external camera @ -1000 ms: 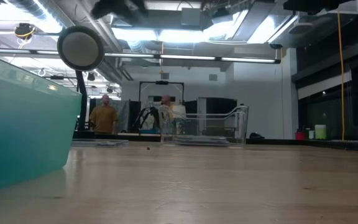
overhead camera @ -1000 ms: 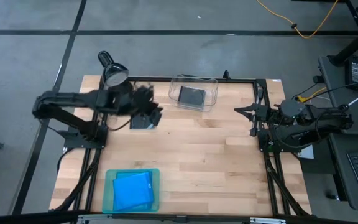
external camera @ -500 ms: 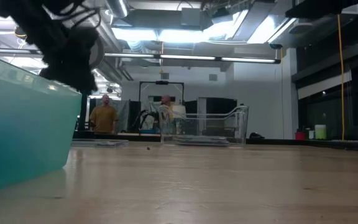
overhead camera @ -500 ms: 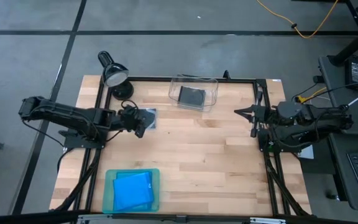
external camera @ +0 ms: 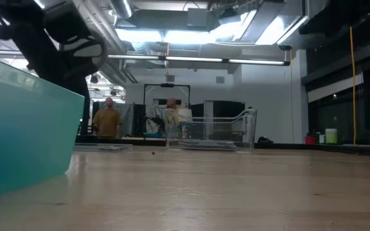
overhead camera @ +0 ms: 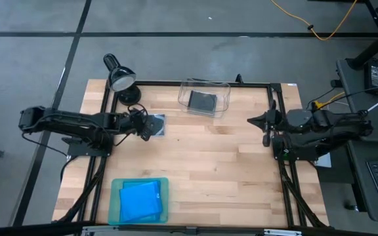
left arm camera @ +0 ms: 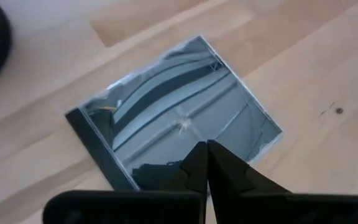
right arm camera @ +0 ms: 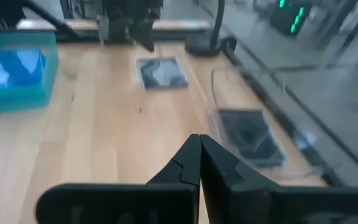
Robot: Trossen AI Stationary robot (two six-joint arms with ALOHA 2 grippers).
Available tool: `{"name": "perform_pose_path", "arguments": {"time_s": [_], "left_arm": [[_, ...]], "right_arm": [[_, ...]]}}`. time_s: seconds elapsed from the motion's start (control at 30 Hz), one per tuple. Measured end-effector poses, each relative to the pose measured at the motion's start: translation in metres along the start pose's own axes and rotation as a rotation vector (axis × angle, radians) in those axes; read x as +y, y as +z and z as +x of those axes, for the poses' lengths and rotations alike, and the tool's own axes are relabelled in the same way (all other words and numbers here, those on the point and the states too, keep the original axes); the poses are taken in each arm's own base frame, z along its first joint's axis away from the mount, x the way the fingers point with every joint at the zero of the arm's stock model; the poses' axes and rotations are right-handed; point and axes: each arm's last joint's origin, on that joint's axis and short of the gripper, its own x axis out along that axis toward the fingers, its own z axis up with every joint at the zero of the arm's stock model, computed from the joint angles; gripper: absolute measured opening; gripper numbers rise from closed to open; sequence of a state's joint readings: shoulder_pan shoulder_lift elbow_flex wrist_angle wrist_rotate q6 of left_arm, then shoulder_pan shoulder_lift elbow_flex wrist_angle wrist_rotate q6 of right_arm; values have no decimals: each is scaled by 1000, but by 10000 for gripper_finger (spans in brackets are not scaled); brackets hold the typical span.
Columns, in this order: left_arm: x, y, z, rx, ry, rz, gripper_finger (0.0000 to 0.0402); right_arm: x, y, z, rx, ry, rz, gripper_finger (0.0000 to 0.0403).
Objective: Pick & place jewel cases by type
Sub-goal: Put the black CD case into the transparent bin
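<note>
The left tool [overhead camera: 151, 126] has come down over the grey case [overhead camera: 156, 124], fingers now pressed together, empty.

On the table [overhead camera: 215, 164], the tray [overhead camera: 117, 203] sits at seven o'clock, the bin [overhead camera: 225, 92] at twelve, the lamp [overhead camera: 118, 77] at eleven.

Your left wrist view hides the near corner of the square grey jewel case [left arm camera: 173, 124] behind dark fingertips [left arm camera: 205, 163]; blue cases [overhead camera: 140, 200] overlap, count unclear.

no readable text, labels or signs anywhere.
</note>
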State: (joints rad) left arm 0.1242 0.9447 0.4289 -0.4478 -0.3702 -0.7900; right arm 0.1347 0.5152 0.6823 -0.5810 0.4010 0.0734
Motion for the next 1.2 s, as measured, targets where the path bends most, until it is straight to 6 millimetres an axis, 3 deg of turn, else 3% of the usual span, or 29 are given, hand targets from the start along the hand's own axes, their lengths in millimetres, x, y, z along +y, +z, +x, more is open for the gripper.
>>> {"name": "perform_pose_path", "arguments": {"time_s": [0.5, 1.2], "left_arm": [[4, -10, 24, 51, -130, -44, 1], [-40, -31, 64, 146, -306, -70, 1]], "right_arm": [[12, -9, 30, 193, -17, 1, 7], [28, -13, 61, 295, 55, -3, 7]]}}
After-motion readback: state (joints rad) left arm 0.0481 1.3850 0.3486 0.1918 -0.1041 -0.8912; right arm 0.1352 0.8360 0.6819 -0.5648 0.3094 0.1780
